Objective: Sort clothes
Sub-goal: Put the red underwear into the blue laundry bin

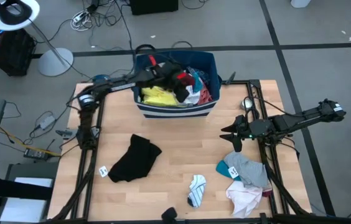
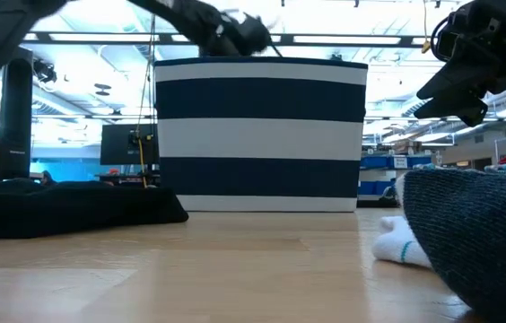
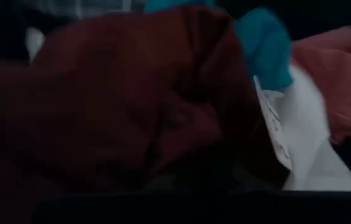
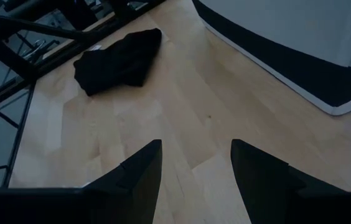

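Left hand (image 1: 178, 79) down inside navy striped bin (image 1: 208, 106), buried among maroon garment (image 3: 132, 106); grip cannot tell. Right hand (image 4: 194, 163) open, hovering over counter (image 1: 175, 149); black garment (image 1: 135, 158) well apart.

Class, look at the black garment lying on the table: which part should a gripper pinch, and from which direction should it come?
Probably the bunched narrow end of the black garment, nearest the bin, coming straight down from above. It lies flat and crumpled on the table, so only a raised fold gives the jaws something to close on. The open right gripper hovers nearby above bare wood; the left gripper is down in the bin.
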Robot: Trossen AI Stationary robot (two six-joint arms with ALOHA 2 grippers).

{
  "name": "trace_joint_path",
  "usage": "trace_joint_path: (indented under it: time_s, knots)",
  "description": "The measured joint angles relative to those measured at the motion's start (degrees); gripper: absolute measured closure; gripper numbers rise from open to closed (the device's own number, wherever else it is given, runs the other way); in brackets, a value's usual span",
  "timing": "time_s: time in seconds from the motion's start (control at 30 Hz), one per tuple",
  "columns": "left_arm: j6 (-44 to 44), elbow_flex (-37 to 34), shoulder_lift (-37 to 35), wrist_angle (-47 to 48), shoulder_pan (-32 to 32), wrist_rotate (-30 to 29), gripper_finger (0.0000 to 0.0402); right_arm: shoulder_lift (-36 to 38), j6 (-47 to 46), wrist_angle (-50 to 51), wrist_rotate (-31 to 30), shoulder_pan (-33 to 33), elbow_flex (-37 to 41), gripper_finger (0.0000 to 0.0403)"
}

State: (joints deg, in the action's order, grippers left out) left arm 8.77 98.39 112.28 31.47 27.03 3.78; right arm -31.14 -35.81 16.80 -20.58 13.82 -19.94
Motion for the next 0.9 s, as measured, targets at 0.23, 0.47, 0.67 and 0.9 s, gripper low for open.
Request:
trace_joint_path:
  time_s: [0.23,0.47,0.67,0.9]
  knots:
    - [0.4,0.2,4.9,-0.9,0.4,4.1,0.0322,0.0,0.0,0.0,0.0,0.0,0.0,0.0210]
    - [0.1,4.4,2.0,4.4,0.7,4.4,0.0268,0.0,0.0,0.0,0.0,0.0,0.0,0.0210]
    - [-1.1,10.1,-2.7,10.9,0.1,4.4,0.0266,-0.1,-0.2,0.0,0.0,0.0,0.0,0.0210]
    - [-2.8,10.8,-10.3,15.0,-3.2,1.3,0.0266,-1.0,-0.5,0.0,0.5,0.0,0.0,0.0210]
